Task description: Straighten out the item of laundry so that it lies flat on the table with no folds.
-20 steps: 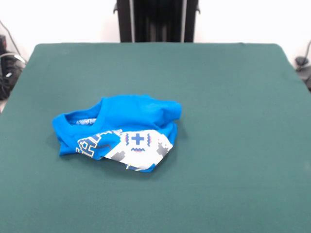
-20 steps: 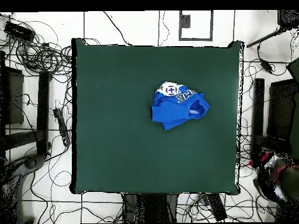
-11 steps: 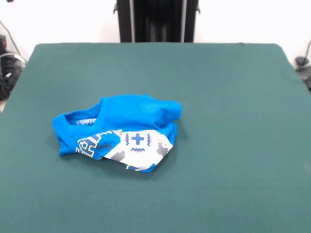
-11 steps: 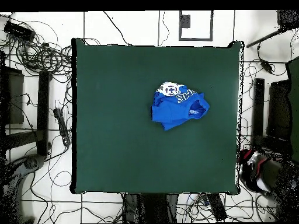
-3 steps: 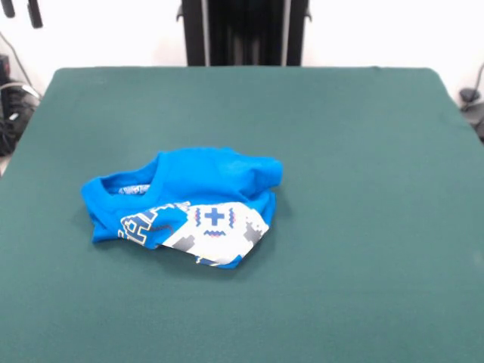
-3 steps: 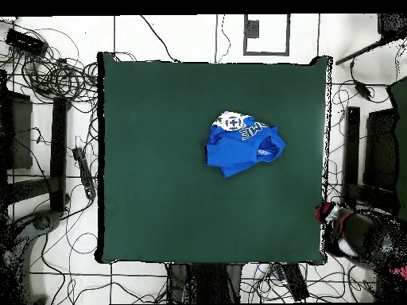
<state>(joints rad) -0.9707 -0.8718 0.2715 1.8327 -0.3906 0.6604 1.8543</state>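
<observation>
The item of laundry (image 5: 185, 206) is a bright blue T-shirt, crumpled and folded over itself, left of the table's (image 5: 363, 151) middle. Its white lettering and pixelated graphic show on the near flap. In the overhead view the laundry (image 6: 242, 144) lies right of centre on the green table (image 6: 159, 159). My gripper (image 5: 20, 9) shows only as two dark tips at the top left corner, apart from each other and holding nothing, far from the shirt. The red and black arm (image 6: 350, 232) sits just off the table's lower right edge in the overhead view.
Cables (image 6: 56, 75) and black stands (image 6: 60, 151) crowd the floor around the table. A dark pedestal (image 5: 243, 32) rises behind the table's far edge. Green cloth surrounds the shirt on all sides.
The gripper's tips have come into the front view's top left corner. In the overhead view the arm has shifted closer to the table's lower right edge. The shirt has not moved.
</observation>
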